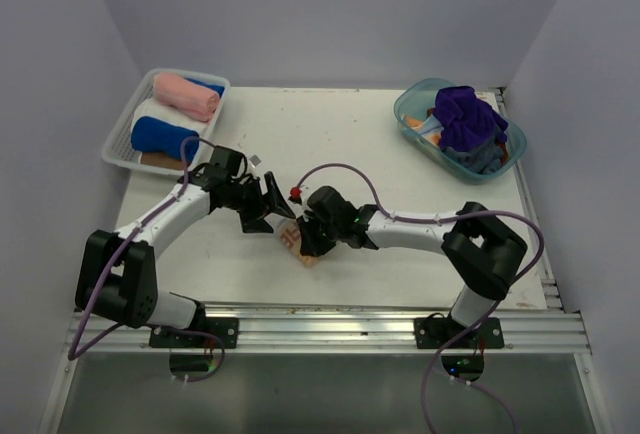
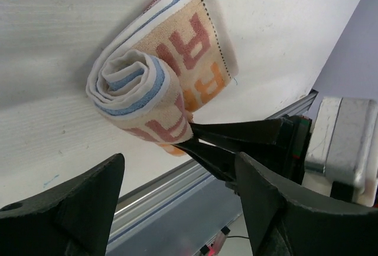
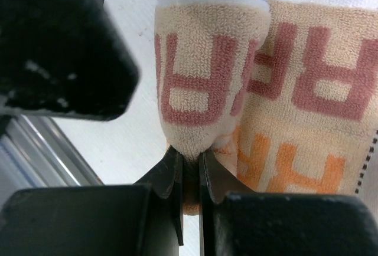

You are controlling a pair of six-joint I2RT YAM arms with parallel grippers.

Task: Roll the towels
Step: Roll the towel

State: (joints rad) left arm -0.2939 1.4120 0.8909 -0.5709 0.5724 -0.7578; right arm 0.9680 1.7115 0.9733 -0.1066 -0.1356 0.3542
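Both reaching inward, right gripper [image 3: 189,163] clamps the rolled towel [image 2: 147,91] while left gripper [image 2: 177,170] gapes alongside.

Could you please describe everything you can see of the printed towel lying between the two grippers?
The printed towel is soft terry cloth, cream with big red and orange letters, a light-blue stripe and a stitched hem. One end is wound into a loose spiral; the rest lies flat on the white table near its front edge. The right gripper is shut on one end of the roll, pinching the cloth. The left gripper stands open beside it, not touching.
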